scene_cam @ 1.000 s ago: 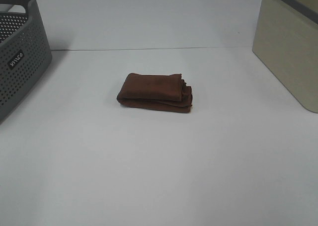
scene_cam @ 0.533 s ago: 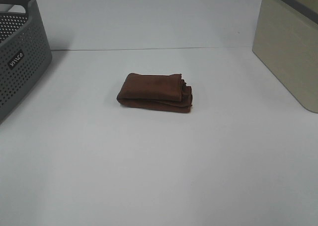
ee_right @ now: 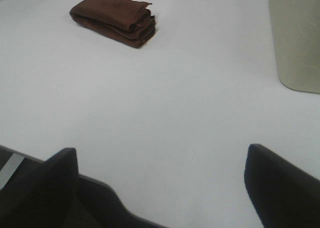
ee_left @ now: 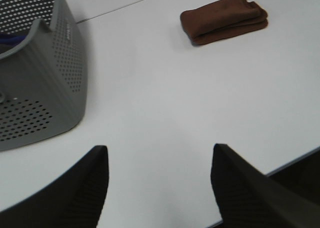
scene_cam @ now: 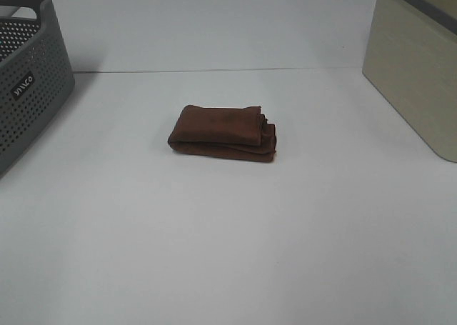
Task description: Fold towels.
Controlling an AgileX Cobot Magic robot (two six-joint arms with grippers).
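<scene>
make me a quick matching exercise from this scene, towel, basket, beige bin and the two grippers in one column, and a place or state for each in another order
Column one:
1. towel
2. basket
3. beige bin
4. left gripper and right gripper

Column two:
A. perforated grey walls, at the table's left edge
B. open, holding nothing, back from the cloth
C. folded into a thick brown stack mid-table
D. plain and smooth, at the table's right edge

Pairs: 1-C, 2-A, 3-D, 4-B
</scene>
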